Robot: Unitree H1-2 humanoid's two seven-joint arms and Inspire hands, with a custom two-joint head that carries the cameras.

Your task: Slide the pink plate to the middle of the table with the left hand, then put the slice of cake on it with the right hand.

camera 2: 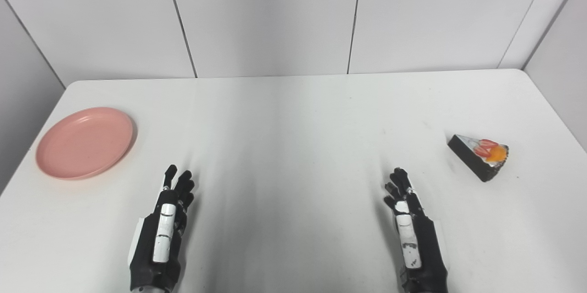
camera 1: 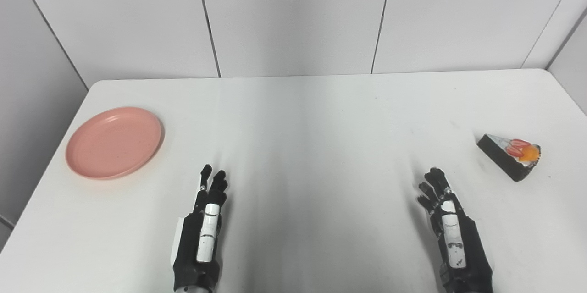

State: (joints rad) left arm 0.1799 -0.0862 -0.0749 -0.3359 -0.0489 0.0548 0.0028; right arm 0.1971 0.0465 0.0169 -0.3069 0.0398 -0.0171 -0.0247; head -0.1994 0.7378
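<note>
In the left eye view, the left hand (camera 1: 204,233) is seen low over the white worktop (camera 1: 312,146), held edge-up with its fingers stretched forward and slightly parted; nothing is held in it. The plate (camera 1: 114,142) is found ahead of this hand and off to its left, well apart from the fingertips, lying flat near the worktop's left edge with nothing on it. The right hand (camera 1: 451,233) is held in the same edge-up way, its fingers extended, a little spread, and empty. The cake (camera 1: 510,155) is placed ahead of the right hand and to its right, near but not touching, resting on the worktop close to the right edge. Its dark side is turned toward the hand, and red and orange topping is seen on its upper face. A broad bare stretch of worktop is left between the two hands.

In the right eye view, the same layout is shown from slightly to the side. The left hand (camera 2: 160,233) is seen open and empty, with the plate (camera 2: 85,142) forward and leftward of it. The right hand (camera 2: 412,238) is likewise open and empty, with the cake (camera 2: 479,156) forward and rightward of it, apart from the fingers. White wall panels (camera 2: 275,18) are seen beyond the worktop's far edge.
</note>
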